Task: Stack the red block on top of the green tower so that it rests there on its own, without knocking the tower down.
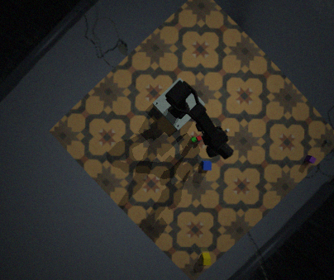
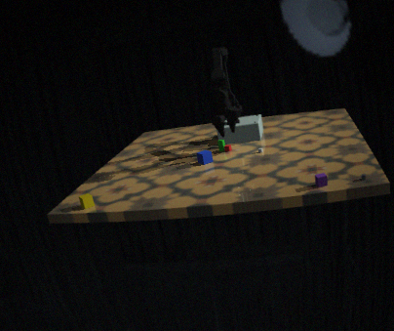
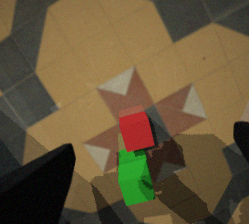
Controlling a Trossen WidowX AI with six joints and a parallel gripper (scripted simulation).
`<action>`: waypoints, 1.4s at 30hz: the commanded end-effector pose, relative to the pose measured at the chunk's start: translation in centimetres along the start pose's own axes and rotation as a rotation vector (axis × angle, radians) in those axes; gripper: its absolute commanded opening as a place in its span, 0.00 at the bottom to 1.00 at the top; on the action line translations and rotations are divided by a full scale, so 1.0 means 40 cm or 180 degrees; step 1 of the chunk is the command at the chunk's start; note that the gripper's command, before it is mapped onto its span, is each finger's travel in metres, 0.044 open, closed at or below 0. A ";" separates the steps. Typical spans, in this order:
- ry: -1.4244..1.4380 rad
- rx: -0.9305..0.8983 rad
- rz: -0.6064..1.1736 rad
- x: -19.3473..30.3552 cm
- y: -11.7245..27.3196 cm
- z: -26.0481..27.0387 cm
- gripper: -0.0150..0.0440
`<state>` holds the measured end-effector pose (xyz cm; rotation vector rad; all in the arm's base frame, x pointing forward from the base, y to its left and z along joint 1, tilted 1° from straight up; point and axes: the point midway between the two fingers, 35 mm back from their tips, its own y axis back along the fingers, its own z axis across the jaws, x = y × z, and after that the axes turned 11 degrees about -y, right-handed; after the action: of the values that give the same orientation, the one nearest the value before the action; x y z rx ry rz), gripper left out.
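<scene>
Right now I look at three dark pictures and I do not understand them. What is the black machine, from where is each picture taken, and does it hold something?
The black machine is a robot arm on a pale base, ending in a gripper with two fingers. One picture looks straight down from above, one looks from the side, and one comes from a camera on the arm's wrist, where the dark shapes in the lower corners are the fingers. The patterned table carries small blocks: a red block on the surface right beside a taller green tower, a blue block, a purple block and a yellow block near the edges. The gripper is open, above the red and green blocks, and holds nothing.
</scene>
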<state>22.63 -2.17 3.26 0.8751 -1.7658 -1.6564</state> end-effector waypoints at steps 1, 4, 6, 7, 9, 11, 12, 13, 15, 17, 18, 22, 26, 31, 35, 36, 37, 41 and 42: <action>0.0297 -0.0131 0.0110 0.034 0.006 0.000 1.00; 0.0364 -0.0168 0.0130 0.042 0.006 0.002 1.00; 0.0364 -0.0168 0.0130 0.046 0.004 0.001 1.00; 0.0364 -0.0168 0.0131 0.051 0.002 0.000 1.00; 0.0364 -0.0168 0.0131 0.051 -0.009 0.000 1.00; 0.0364 -0.0168 0.0131 0.051 -0.031 0.000 1.00; 0.0364 -0.0168 0.0131 0.052 -0.045 0.001 1.00; 0.0364 -0.0168 0.0131 0.053 -0.061 0.002 1.00; 0.0364 -0.0169 0.0131 0.054 -0.088 0.005 1.00; 0.0364 -0.0169 0.0131 0.052 -0.092 0.006 1.00; 0.0364 -0.0169 0.0131 0.051 -0.092 0.006 1.00; 0.0364 -0.0169 0.0131 0.051 -0.099 0.006 1.00; 0.0364 -0.0169 0.0131 0.051 -0.114 0.006 1.00; 0.0364 -0.0169 0.0131 0.052 -0.134 0.007 1.00; 0.0364 -0.0169 0.0132 0.053 -0.150 0.008 1.00; 0.0364 -0.0169 0.0132 0.053 -0.154 0.008 1.00; 0.0364 -0.0170 0.0132 0.053 -0.158 0.009 1.00; 0.0364 -0.0170 0.0132 0.055 -0.173 0.011 1.00; 0.0364 -0.0170 0.0132 0.055 -0.175 0.011 1.00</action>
<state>21.84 -3.75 -3.39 0.8935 -1.6492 -1.5901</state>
